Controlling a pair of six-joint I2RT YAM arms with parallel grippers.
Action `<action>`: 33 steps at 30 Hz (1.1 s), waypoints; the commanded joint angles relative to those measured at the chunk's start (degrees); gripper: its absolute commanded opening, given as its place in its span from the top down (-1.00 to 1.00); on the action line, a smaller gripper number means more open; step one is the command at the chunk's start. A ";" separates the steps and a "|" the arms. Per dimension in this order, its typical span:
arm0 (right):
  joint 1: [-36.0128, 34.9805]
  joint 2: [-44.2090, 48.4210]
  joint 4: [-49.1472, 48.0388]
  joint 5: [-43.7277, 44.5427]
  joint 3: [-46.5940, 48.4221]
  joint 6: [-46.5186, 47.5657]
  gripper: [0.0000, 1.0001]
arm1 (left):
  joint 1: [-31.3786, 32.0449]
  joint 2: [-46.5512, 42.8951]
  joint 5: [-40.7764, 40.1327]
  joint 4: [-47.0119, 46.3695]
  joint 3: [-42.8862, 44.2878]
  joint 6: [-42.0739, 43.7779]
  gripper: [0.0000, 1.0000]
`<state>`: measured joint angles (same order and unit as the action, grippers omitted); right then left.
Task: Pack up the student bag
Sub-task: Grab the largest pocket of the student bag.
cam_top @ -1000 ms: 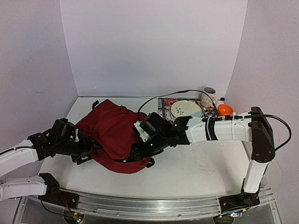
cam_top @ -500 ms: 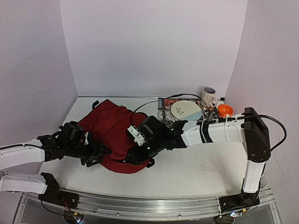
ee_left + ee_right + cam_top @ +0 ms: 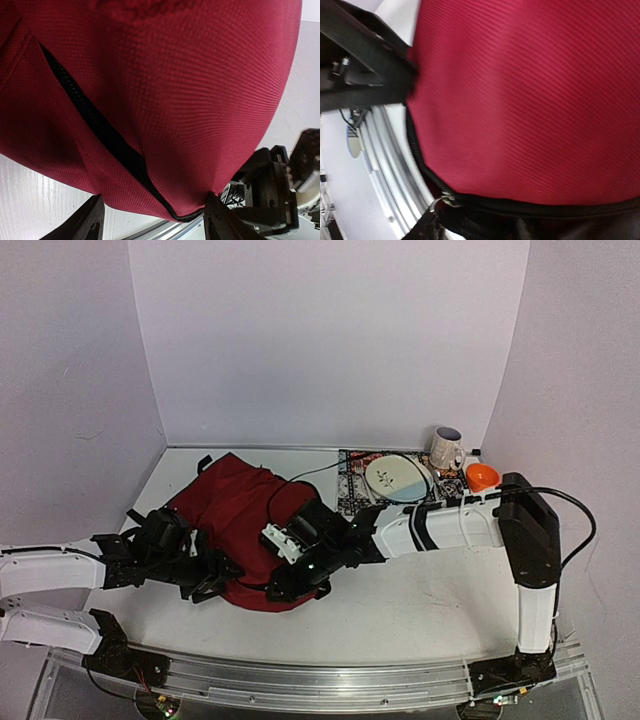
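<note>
Top external view first, nearest stuff: both arms were stretched low over the worktop (image 3: 430, 600), and the left fingers (image 3: 212, 578) and right fingers (image 3: 283, 583) sat at the near end of the student bag (image 3: 240, 510), left one on its near-left corner, right one on its near-right corner; neither arm was really closer than the other. The bag lay flat on the left half of the worktop, its long axis running away from the arms and leaning a bit left, so the fingers faced its near rim head-on.

Left wrist view: those fingers were spread wide with the bag's rim and black zipper (image 3: 100, 135) hanging down between them, nothing pinched as far as I could see; I'd call them open. Right wrist view was too cramped; a zipper pull (image 3: 445, 199) sat just by the fingers, but clamped or not, can't tell.

Further back right: a patterned mat (image 3: 352, 483) with a plate (image 3: 398, 476) on it, then a mug (image 3: 446, 448) and an orange bowl (image 3: 482, 476). My guess is the next bit is prying that near rim apart.
</note>
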<state>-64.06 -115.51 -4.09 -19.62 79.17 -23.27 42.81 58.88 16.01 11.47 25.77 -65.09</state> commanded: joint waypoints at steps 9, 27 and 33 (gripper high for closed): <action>-1.03 3.45 0.90 -3.61 3.17 1.63 0.39 | 1.48 1.72 -2.31 -4.35 -0.66 -0.42 -0.18; -1.05 6.46 1.33 -3.33 2.97 -0.12 0.54 | 1.48 2.73 -2.67 -4.63 -0.26 0.48 -0.10; -1.00 5.47 2.03 -2.55 3.24 -0.54 0.66 | 1.49 2.63 -2.50 -4.62 -0.25 0.43 -0.06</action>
<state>-64.69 -111.31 -3.75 -21.92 80.53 -23.38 43.99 61.21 14.26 8.67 25.23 -65.48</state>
